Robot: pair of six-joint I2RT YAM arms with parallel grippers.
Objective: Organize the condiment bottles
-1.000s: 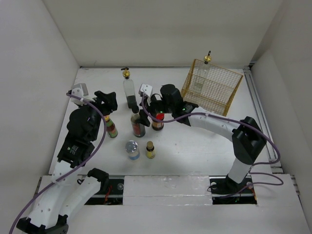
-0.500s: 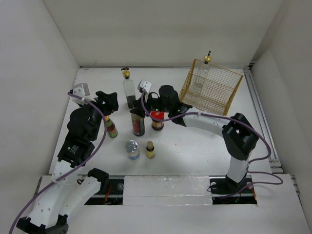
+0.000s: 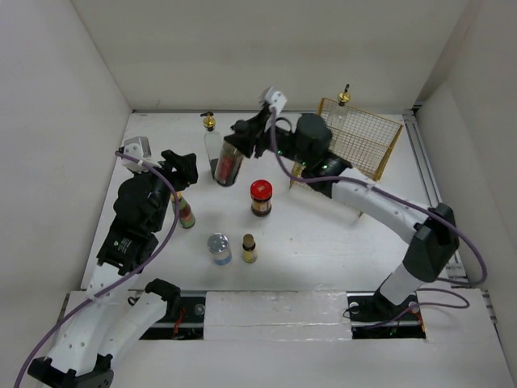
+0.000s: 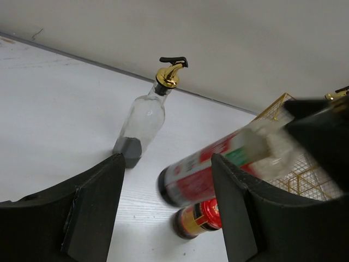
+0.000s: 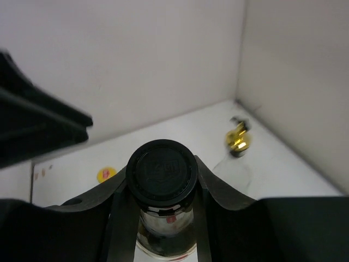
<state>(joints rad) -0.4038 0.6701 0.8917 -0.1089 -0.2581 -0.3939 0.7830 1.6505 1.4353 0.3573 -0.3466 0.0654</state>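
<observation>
Over the back of the surface (image 3: 323, 234), the right fingers (image 5: 218, 199) are clamping the dark black-capped jar (image 3: 229, 159) just under its cap. They are holding it in the air, tilted, in front of a tall clear gold-spouted bottle (image 3: 212, 144).

By the look of the layout, the job is barely underway. Only a second gold-spouted bottle (image 3: 342, 103) is sitting in the gold wire basket (image 3: 367, 153) at the back right, and the jar in hand is hanging well apart from it. The rest are standing out on the surface:
- the red-lidded jar (image 3: 260, 197) in the middle
- the silver-lidded jar (image 3: 219, 247) and small yellow bottle (image 3: 250, 248), side by side nearer the arms
- the colourful-labelled bottle (image 3: 186, 213) at the left

The left fingers (image 4: 92, 213) are spread wide with nothing between them, hovering by that colourful bottle in the overhead view.

Several things are proving hard to read. The held jar is smearing into a blur in the left wrist view, so its label is giving nothing away. The left arm is covering the colourful bottle's top from above. The right wrist view is showing little beyond the black cap, leaving the jar's body mostly hidden.
</observation>
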